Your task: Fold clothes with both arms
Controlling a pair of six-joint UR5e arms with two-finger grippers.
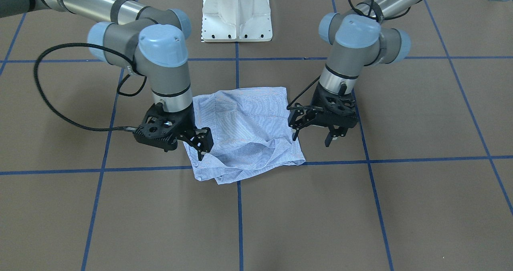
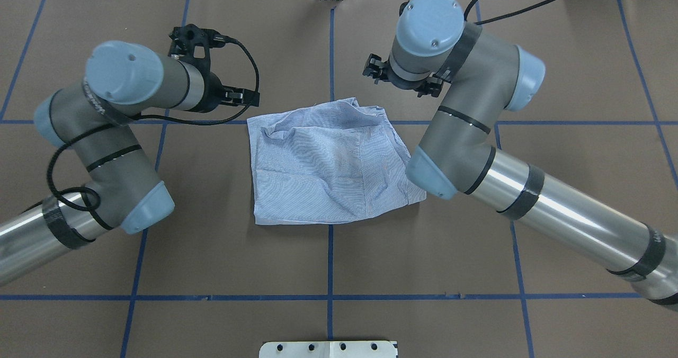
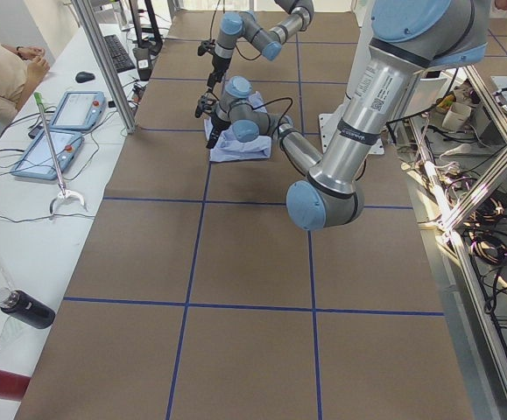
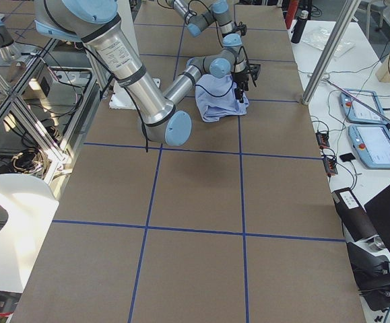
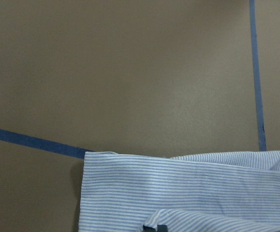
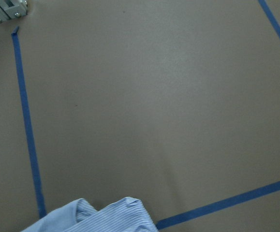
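We see the light blue-and-white fine-striped shirt [image 1: 244,122] lying folded into a rough, rumpled rectangle at the middle of the brown worktop [image 1: 360,207]. It sits over a crossing of the blue tape lines [image 1: 140,169]. In the front-facing view its lower edge is bunched and creased, while its upper edge lies flatter.

In that view the left arm's black two-finger gripper [image 1: 312,139] hangs at the right of the shirt. Its fingers [image 1: 328,139] are spread apart with nothing between them, and one of them sits just at the cloth's right edge. The right arm's black gripper [image 1: 203,148] is at the left of the shirt, tilted over its lower left part. Its fingers are released, and they pinch no cloth.

The left wrist view shows a straight folded edge of the shirt across the bottom of the frame. The right wrist view shows a rumpled corner at lower left. The white pedestal base [image 1: 237,14] stands at top centre.
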